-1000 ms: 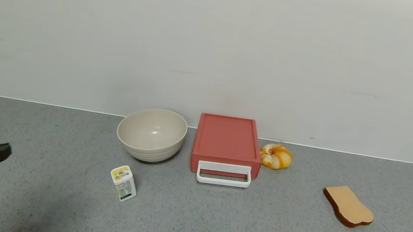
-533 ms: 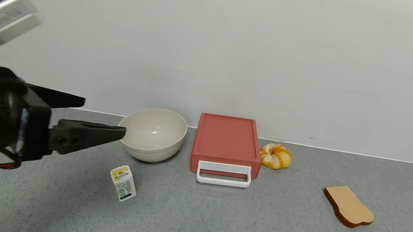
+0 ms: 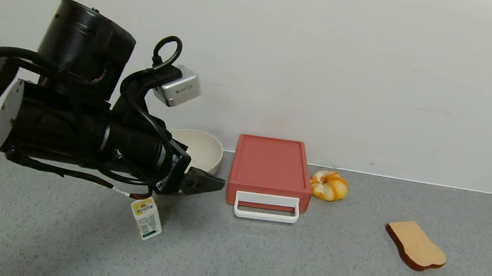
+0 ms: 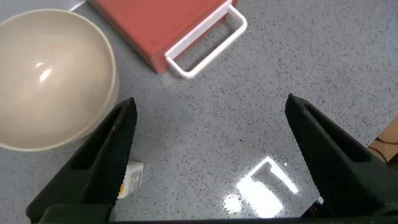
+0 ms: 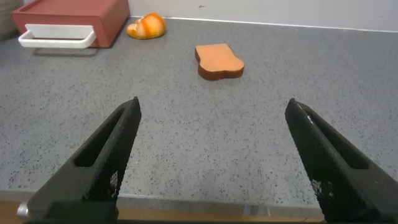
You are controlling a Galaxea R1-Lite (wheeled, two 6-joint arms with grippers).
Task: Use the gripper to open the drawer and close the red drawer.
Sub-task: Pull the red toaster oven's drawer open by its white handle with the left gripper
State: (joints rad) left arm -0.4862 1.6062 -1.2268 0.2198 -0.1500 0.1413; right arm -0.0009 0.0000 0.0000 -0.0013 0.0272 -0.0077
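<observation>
The salmon-red drawer [image 3: 270, 166] stands by the back wall with its tray pushed in and its white loop handle [image 3: 266, 208] facing front. My left gripper [image 3: 207, 183] hovers above the table just left of the drawer's front, between the bowl and the handle. In the left wrist view the left gripper [image 4: 210, 104] is open and empty, with the drawer [image 4: 163, 23] and handle [image 4: 206, 43] ahead of it. My right gripper [image 5: 212, 104] is open and empty, low over the table's near edge. It sees the drawer [image 5: 74, 14] far off. It is out of the head view.
A beige bowl [image 3: 205, 150] sits left of the drawer, partly hidden by my left arm. A small white bottle [image 3: 146, 218] lies under the arm. A bun [image 3: 328, 185] sits right of the drawer. A toast slice [image 3: 415, 245] lies farther right.
My left arm has swung in from the left edge and moved right. Its gripper tip now sits close to the drawer's front left corner and covers part of the bowl.
</observation>
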